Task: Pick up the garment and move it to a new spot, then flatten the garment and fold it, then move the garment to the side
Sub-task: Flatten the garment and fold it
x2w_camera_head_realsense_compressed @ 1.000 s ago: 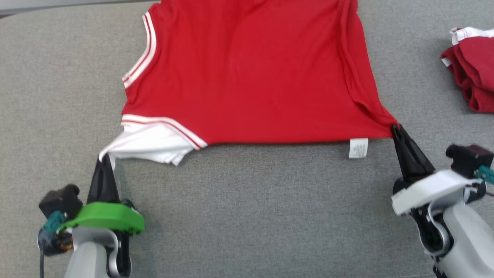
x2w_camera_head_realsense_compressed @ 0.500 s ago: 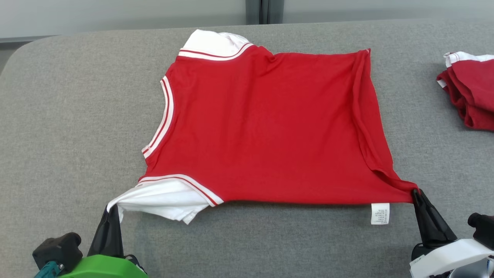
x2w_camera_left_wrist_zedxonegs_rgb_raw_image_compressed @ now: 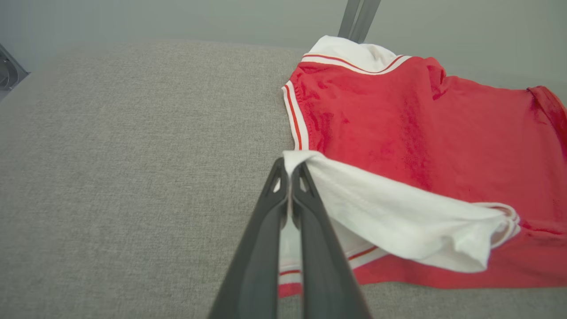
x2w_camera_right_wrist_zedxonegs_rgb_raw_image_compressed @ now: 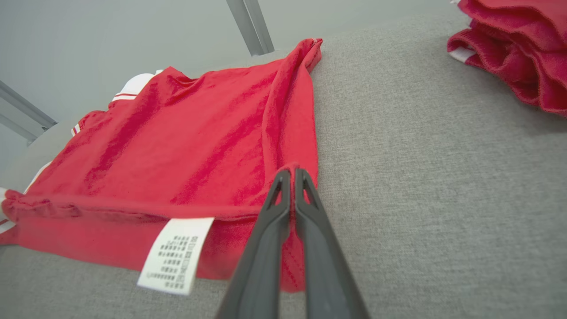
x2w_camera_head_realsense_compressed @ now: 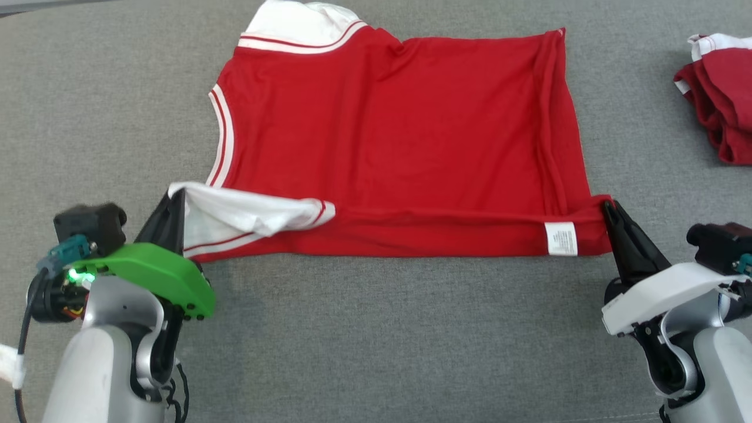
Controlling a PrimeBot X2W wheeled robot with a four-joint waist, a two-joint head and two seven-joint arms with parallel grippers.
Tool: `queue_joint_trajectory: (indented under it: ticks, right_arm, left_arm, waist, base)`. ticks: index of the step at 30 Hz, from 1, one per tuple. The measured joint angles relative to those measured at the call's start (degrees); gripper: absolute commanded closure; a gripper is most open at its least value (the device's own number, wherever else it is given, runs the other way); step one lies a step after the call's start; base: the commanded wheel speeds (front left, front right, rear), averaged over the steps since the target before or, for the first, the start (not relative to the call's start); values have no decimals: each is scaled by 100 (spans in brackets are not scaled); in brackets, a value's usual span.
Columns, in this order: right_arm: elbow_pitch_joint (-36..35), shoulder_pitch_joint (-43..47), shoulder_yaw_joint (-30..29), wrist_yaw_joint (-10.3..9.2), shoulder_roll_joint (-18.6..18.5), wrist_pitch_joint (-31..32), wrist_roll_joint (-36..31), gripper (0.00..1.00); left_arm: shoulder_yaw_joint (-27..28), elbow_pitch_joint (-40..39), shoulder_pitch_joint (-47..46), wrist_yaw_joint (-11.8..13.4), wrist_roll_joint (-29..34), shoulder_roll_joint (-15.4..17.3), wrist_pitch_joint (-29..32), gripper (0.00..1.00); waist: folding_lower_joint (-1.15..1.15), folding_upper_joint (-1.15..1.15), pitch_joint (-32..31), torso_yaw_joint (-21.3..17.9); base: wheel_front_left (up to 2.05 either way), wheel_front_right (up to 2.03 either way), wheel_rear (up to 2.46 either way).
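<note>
Head view first: one red garment [x2w_camera_head_realsense_compressed: 399,135] lies spread on the grey cushion [x2w_camera_head_realsense_compressed: 376,329], with its near edge doubled back over itself. There are two grippers, one at each near corner of the garment. The left gripper [x2w_camera_head_realsense_compressed: 175,202] is pressed together on the white sleeve [x2w_camera_head_realsense_compressed: 247,214], and the right gripper [x2w_camera_head_realsense_compressed: 608,207] is pinching the red hem. There's one care label [x2w_camera_head_realsense_compressed: 561,238] on the garment's near edge, just beside the right corner. The print's way too tiny to read, and I can't spot any brand. A second white sleeve shows at the garment's far left corner. One red-and-white heap [x2w_camera_head_realsense_compressed: 719,100] sits well off the garment's right side.

Left wrist view: up close, the sleeve is clamped right at the fingertips and drapes back over the red body.

Right wrist view: you get the label hanging off the garment's folded edge, rows of print still illegible, plus that heap.
</note>
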Motion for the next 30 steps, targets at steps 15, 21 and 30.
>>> queue_joint_trajectory:
  ticks: [15, 21, 30]
  right_arm:
    - [237, -701, 436, 0, -234, -1629, -520, 0]
    - [-159, -107, 305, 0, -181, -1708, -849, 0]
    - [-512, 538, 143, 0, 78, -1716, -976, 0]
  left_arm:
    - [-24, 980, -826, -22, 346, -310, -2383, 0]
    - [-101, 650, -135, 208, 670, -365, -2999, 0]
    - [-154, 323, 681, 365, 726, -402, -3060, 0]
  waist:
    - [0, 0, 331, -113]
    - [0, 0, 112, -132]
    - [0, 0, -131, -206]
  base:
    - [0, 0, 0]
    - [0, 0, 0]
    - [0, 0, 0]
